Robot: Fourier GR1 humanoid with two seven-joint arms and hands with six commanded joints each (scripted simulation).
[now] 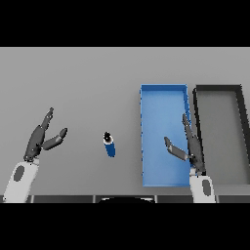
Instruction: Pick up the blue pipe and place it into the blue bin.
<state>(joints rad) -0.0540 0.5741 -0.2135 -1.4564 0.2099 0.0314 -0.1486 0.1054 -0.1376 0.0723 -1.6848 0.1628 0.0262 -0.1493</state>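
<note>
In the lower right of the frame the right hand (191, 149) is raised over the near right part of the blue bin (146, 146), with straight fingers and the thumb spread to the side, so it is open and holds nothing. It looks like a waiting pose, and I judge that it has not yet begun to reach for anything. In the lower left of the frame the left hand (40, 139) hangs above the tabletop (73, 78), its fingers also straight and apart, empty and idle. Between the two hands, a little left of the frame's centre, the blue pipe (110, 145) stands upright on the tabletop, a short piece with a dark end that points up. It touches neither hand. It stands just left of the bin's left wall but outside it, and the right hand is well apart from it, across the width of the bin. Farther to the right, at the frame's right side, a black bin (242, 141) stands just beside the blue one; probably it is only a distractor.
</note>
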